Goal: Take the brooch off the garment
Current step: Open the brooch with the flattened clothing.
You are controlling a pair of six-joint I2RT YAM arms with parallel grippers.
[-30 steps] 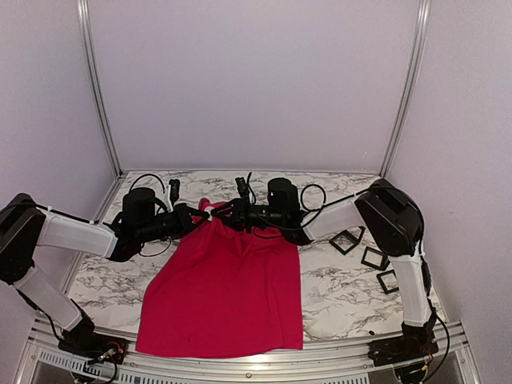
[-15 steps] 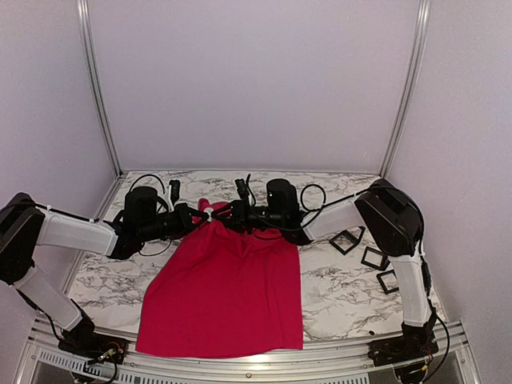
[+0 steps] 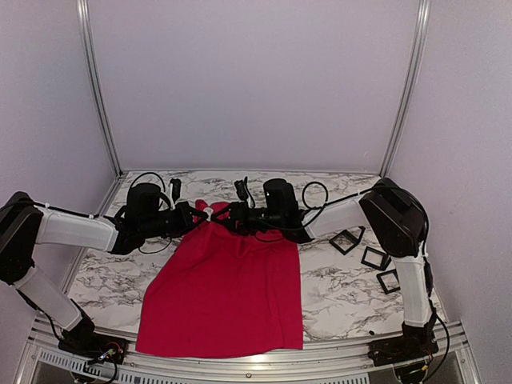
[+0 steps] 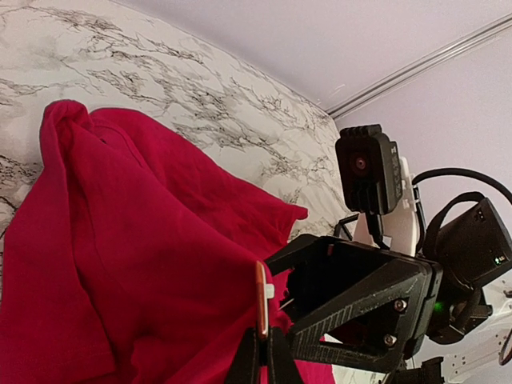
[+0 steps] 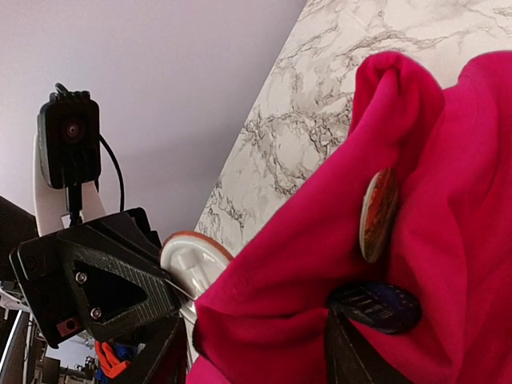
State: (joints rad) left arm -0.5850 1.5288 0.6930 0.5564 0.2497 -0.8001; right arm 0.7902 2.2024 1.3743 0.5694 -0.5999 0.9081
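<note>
Left gripper (image 4: pixel 262 344) sat pinched on a white, orange-rimmed disc (image 5: pixel 192 264) at the far edge of the garment (image 3: pixel 228 288). Right gripper (image 5: pixel 264 328) stood parted around a fold carrying the brooch (image 5: pixel 378 216). We judged: close squarely on it, pull slowly, left holding firm.

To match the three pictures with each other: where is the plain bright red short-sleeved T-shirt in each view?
Top external: the plain bright red T-shirt lies in the lower centre, spread from the near edge to a bunched peak at the middle.
Left wrist: the T-shirt fills the lower left half.
Right wrist: the T-shirt fills the right side and bottom.
Shared landmark: the white, grey-veined marble table top under it, seen in all three.
</note>
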